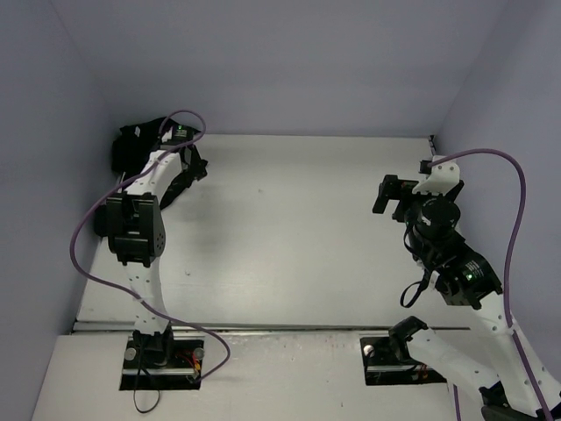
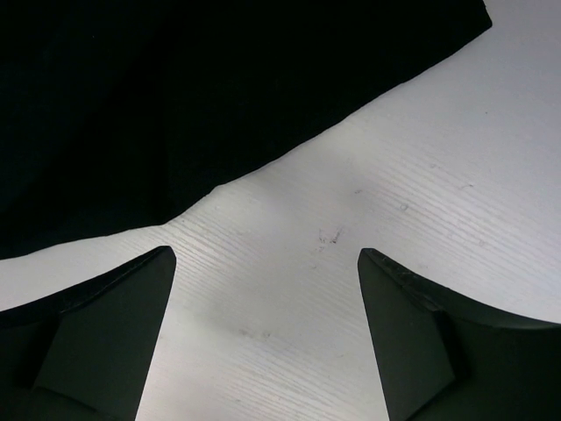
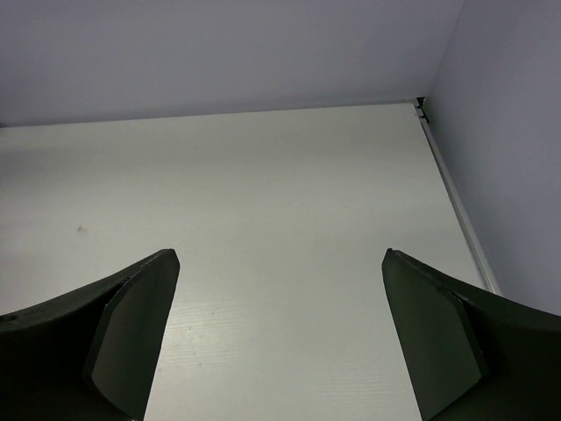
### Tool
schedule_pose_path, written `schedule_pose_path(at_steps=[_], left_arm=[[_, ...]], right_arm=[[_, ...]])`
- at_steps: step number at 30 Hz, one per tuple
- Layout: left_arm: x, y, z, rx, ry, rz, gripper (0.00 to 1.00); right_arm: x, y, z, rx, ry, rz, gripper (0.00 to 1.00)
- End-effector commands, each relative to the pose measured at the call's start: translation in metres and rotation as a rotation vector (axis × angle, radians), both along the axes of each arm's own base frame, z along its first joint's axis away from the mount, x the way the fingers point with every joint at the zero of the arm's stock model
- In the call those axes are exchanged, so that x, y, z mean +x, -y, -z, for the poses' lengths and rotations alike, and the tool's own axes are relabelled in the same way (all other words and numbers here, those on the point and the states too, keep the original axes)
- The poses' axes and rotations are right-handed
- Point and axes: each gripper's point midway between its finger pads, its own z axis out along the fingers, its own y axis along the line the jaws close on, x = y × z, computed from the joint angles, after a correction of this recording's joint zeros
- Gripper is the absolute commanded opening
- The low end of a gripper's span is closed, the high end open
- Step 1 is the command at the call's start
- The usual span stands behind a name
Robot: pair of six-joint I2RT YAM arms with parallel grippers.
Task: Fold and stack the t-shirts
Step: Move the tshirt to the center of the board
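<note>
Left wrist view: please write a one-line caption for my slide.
Open left gripper over the white table, with the edge of the black t-shirt just ahead.

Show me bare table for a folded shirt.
Bare: the middle of the table, and the far right corner ahead of the right gripper. Crowded: the far left corner, with the black t-shirt by the left gripper.

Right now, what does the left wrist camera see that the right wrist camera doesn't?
Only the left wrist view shows the black t-shirt, lying on the table just beyond the left hand, which is not touching it. Only the right wrist view shows the back wall, the side wall and the corner where they meet. Both show the white table and a wide-open, empty hand, the right hand included.
</note>
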Motion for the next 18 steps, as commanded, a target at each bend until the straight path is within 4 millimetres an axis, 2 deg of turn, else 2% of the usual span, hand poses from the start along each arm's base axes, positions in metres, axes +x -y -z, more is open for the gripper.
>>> schedule_pose_path(at_steps=[1, 7, 8, 10, 12, 14, 18], left_arm=[[0.007, 0.008, -0.084, -0.055, 0.206, 0.038, 0.84], [-0.029, 0.011, -0.194, -0.012, 0.442, 0.173, 0.89], [-0.042, 0.01, -0.218, 0.005, 0.493, 0.194, 0.9], [-0.066, 0.007, -0.25, 0.033, 0.566, 0.215, 0.94], [-0.1, 0.004, -0.283, 0.068, 0.653, 0.247, 0.97], [-0.129, 0.002, -0.303, 0.097, 0.712, 0.276, 0.97], [-0.182, -0.002, -0.324, 0.154, 0.798, 0.334, 0.97]], right_arm=[[0.01, 0.0, -0.028, 0.046, 0.075, 0.04, 1.0], [0.003, 0.016, -0.062, 0.023, 0.141, 0.089, 1.0], [0.0, 0.019, -0.069, 0.016, 0.155, 0.095, 1.0], [-0.002, 0.022, -0.079, 0.007, 0.173, 0.099, 1.0], [-0.006, 0.025, -0.088, -0.001, 0.191, 0.103, 1.0], [-0.01, 0.03, -0.098, -0.029, 0.208, 0.108, 1.0], [-0.017, 0.038, -0.108, -0.045, 0.23, 0.126, 1.0]])
